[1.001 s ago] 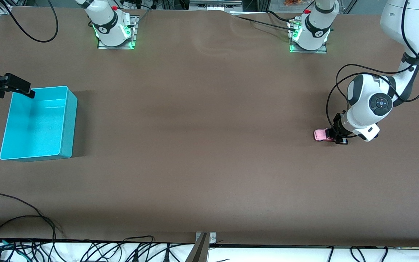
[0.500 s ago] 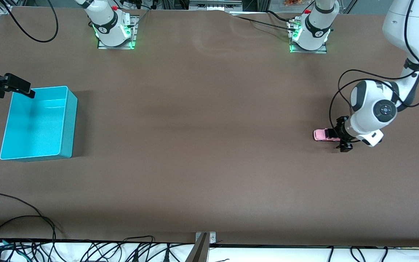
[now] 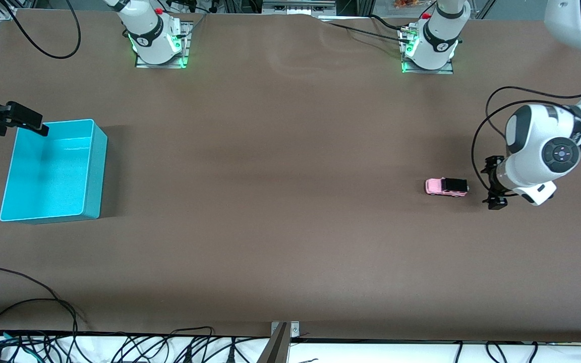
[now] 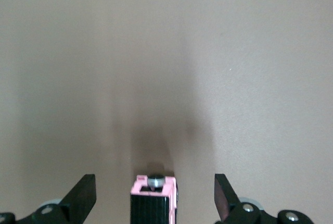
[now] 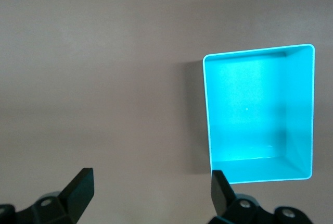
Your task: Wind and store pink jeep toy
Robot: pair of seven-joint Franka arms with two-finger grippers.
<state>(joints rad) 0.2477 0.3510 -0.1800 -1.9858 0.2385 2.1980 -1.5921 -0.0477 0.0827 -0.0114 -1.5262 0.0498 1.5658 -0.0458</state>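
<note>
The pink jeep toy (image 3: 447,186) stands on its wheels on the brown table, toward the left arm's end. It has a pale pink body and a black roof. My left gripper (image 3: 494,182) is raised well above the table just off the jeep's black-roofed end, open and apart from it. In the left wrist view the jeep (image 4: 153,203) lies in line between the spread fingers (image 4: 83,195) with a gap on each side. My right gripper (image 3: 31,121) waits open above a far corner of the turquoise bin (image 3: 95,171); nothing is between its fingers (image 5: 82,188).
The turquoise bin (image 5: 207,114) holds nothing and sits at the right arm's end of the table. The bases (image 3: 155,43) (image 3: 429,48) of two other arms stand along the table's far edge. Cables (image 3: 43,312) and a metal bracket (image 3: 281,333) lie along the near edge.
My left gripper has opened, let go of the jeep and drawn back toward the left arm's end. The jeep has shifted slightly toward the bin. The right arm has not moved.
</note>
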